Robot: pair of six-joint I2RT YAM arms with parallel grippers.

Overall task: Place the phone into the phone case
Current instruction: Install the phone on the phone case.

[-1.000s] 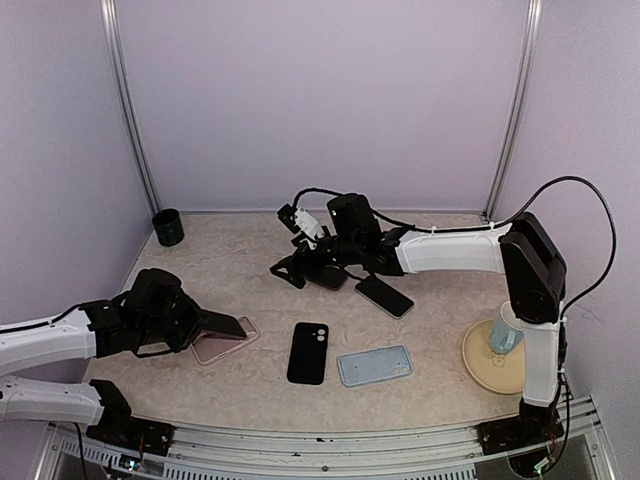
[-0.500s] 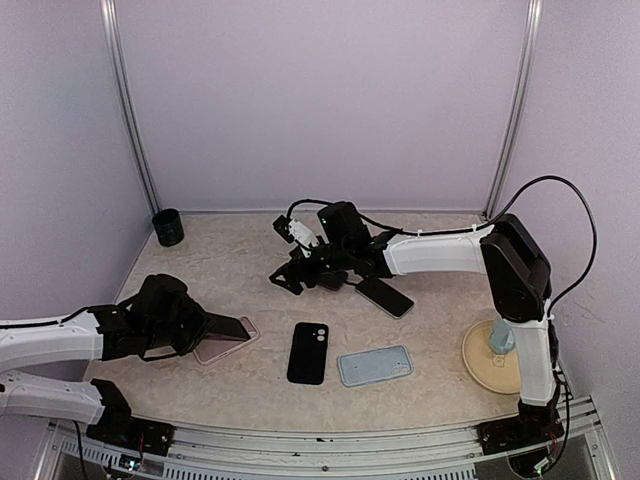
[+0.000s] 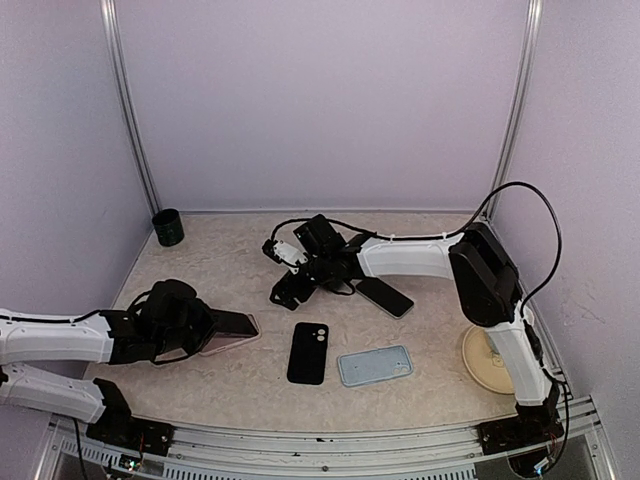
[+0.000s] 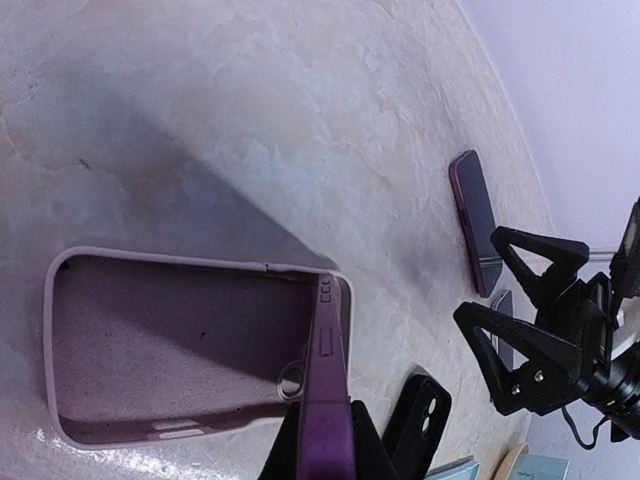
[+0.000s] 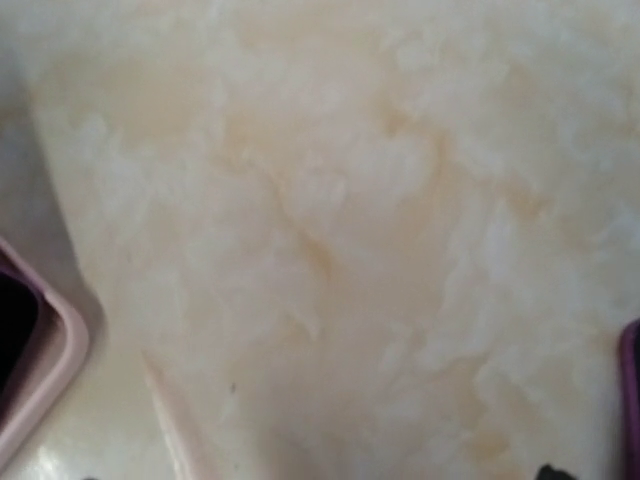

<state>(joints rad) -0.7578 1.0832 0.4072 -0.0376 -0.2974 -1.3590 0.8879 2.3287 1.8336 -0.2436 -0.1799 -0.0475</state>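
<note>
1. The left gripper [image 4: 325,445] is clamped on the purple phone [image 4: 325,350], held on edge. Its far end sits at the rim of the pink case [image 4: 150,340], just ahead of the fingers, probably to tip it in
2. The right gripper [image 3: 288,288] hovers with jaws apart and empty, close to the case, perhaps ready to steady it

right gripper [image 3: 287,288] sinking toward the table [image 3: 230,265], its elbow swinging left, left gripper [image 3: 214,325] edging rightward and lower, tipping the purple phone [image 3: 237,322] flatter over the pink phone case [image 3: 226,346]
</note>
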